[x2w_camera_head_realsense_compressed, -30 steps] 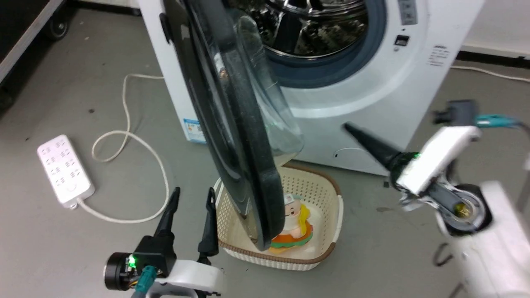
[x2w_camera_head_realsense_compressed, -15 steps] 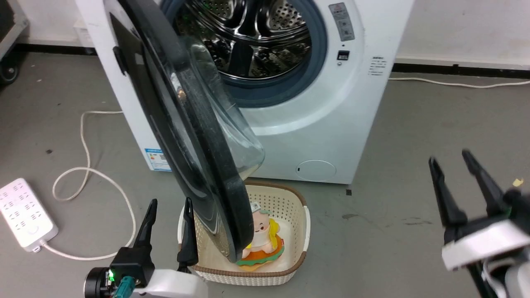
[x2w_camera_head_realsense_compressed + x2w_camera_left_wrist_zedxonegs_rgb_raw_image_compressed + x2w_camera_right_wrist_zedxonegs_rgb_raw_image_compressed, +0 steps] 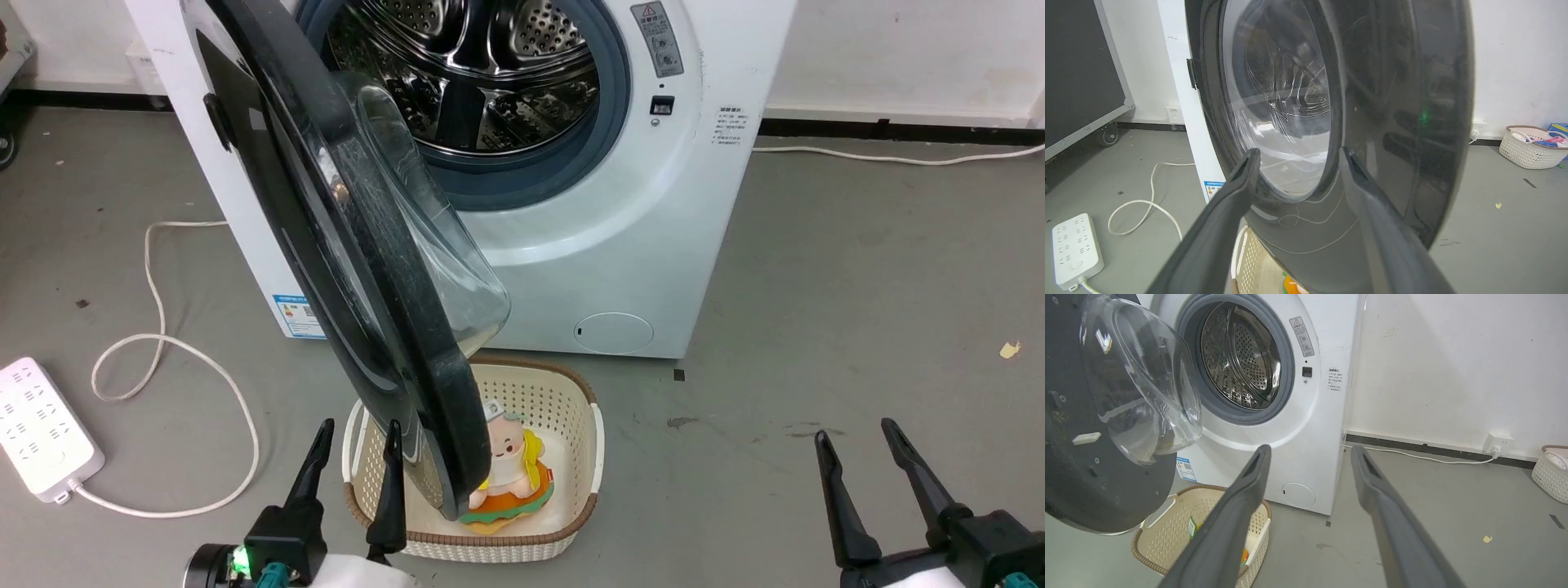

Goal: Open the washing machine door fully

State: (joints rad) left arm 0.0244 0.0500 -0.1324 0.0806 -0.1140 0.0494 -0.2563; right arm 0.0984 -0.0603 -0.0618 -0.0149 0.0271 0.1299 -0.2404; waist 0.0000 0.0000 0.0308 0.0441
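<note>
The washing machine door, round and glossy black with a bulging clear glass bowl, stands swung out from the white washing machine, edge-on to my head view; the steel drum lies exposed. The door's outer face looms close in the left wrist view, and its inner side with the glass bowl appears at the right wrist view's left. My left gripper is open low down, just left of the door's lower edge, touching nothing. My right gripper is open at lower right, far from the door.
A cream basket holding a plush toy sits on the floor beneath the door's lower edge. A white power strip and its cable lie at left. Another basket stands by the far wall. Grey floor stretches to the right.
The camera view has shifted. My right arm has swung down from in front of the machine to the lower right, fingers now pointing forward. The door stands as before.
</note>
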